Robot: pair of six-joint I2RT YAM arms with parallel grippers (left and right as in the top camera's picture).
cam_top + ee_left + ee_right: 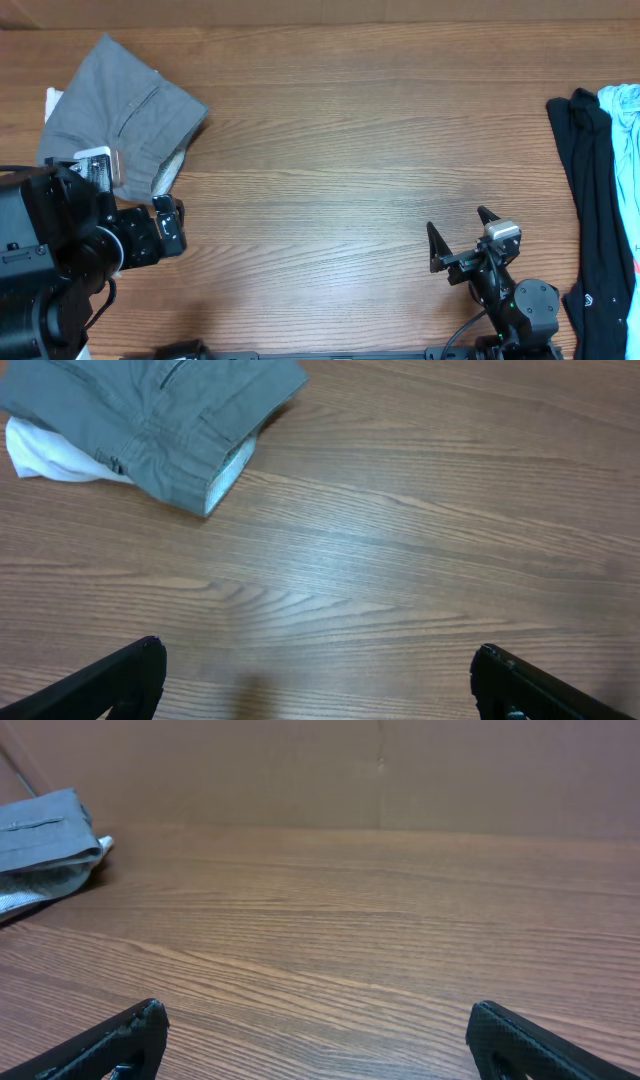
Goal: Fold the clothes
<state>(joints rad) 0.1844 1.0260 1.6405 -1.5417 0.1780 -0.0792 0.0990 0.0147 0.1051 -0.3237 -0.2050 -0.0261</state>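
Observation:
The clothes, grey shorts (125, 110), lie folded into a compact bundle at the table's far left, with the pale waistband lining showing at the near edge. They also appear in the left wrist view as grey shorts (150, 415) and far left in the right wrist view as grey shorts (45, 825). My left gripper (150, 215) sits just in front of them, apart from the cloth. Its jaws are wide open over bare wood, as the left gripper (318, 652) shows. My right gripper (457, 222) rests near the front right, and the right gripper (318, 1012) is open and empty.
A white garment (52, 100) pokes out from under the shorts, also seen as white cloth (50, 455). A black garment (595, 200) and a light blue one (625, 150) lie at the right edge. A brown wall (380, 770) backs the wooden table (340, 150).

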